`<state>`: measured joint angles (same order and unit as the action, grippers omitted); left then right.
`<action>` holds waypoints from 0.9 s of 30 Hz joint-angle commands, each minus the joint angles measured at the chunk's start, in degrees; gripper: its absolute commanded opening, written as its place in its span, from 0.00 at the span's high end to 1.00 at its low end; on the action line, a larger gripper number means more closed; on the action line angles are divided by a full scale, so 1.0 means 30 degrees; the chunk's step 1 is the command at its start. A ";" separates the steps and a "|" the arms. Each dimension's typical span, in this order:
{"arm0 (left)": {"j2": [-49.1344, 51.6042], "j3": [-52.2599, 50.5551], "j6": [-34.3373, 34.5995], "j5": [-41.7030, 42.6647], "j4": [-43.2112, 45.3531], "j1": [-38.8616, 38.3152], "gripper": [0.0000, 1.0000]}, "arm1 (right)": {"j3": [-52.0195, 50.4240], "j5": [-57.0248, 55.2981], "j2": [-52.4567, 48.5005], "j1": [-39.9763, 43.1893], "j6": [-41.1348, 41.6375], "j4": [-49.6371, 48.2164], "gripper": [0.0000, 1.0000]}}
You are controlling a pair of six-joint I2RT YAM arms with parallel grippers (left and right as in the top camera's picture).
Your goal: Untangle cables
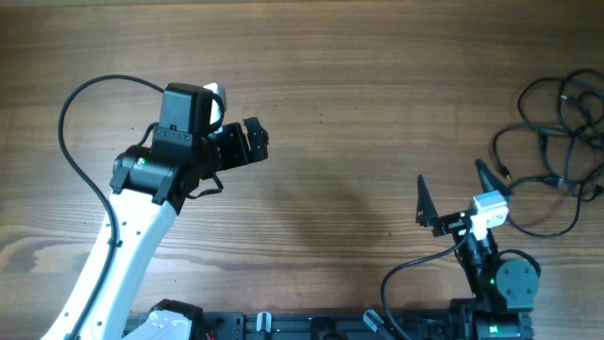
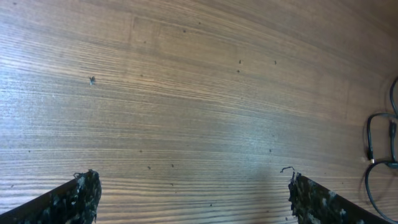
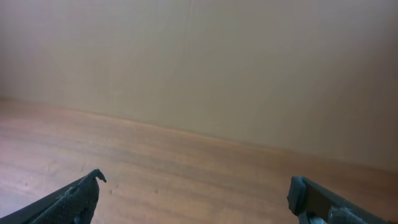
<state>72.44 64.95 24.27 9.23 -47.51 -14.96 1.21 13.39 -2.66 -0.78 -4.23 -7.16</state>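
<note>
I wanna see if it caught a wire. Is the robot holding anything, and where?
Nothing is held. The left gripper and right gripper are open and empty; the cables lie apart from both.

cables (image 1: 563,179) on table's (image 1: 377,94) right edge, right tool (image 1: 449,171) near, left tool (image 1: 262,144) far

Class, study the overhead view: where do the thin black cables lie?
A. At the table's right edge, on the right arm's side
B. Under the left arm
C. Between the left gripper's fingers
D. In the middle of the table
A: the cables lie in loose loops at the right edge of the table, just beyond the open, empty right gripper.
</note>
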 commanded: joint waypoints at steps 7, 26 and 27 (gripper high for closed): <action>-0.0015 -0.0022 -0.0299 -0.0109 0.0051 -0.0066 0.00 | -0.0306 -0.0627 0.0707 -0.0007 0.0138 0.2127 0.00; -0.0015 -0.0022 -0.0306 -0.0109 -0.0058 -0.0066 0.00 | -0.0306 -0.0597 0.0670 -0.0007 0.0095 0.2113 0.00; -0.0015 -0.0022 -0.0306 -0.0109 -0.0058 -0.0066 0.00 | -0.0306 -0.0597 0.0670 -0.0007 0.0087 0.2113 0.00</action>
<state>72.44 64.95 24.27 9.23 -47.55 -14.96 0.38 12.36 -1.37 -0.78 -4.19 -0.64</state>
